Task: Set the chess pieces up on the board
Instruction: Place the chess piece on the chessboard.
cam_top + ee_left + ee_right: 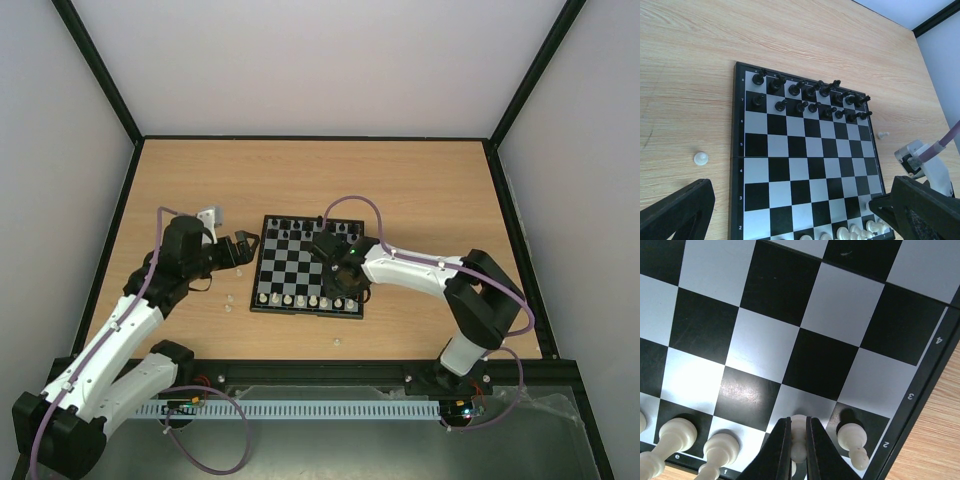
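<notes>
Digits 8 down to 2 on the board [737, 165] frame, letters e, f on its edge

We find the board [295, 265] midway on the counter [420, 190]: chess pieces [290, 228] fill its two far rows, others line its near edge, and a loose piece [700, 158] lies just left of it.

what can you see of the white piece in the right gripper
It is a small whitish, glossy, pawn-like chessman, pinched between the two black fingers of the shut right gripper. It stands upright over a pale square in the second row of the board, beside another white pawn nearer the edge. Whether its base touches the board is hidden.
</notes>
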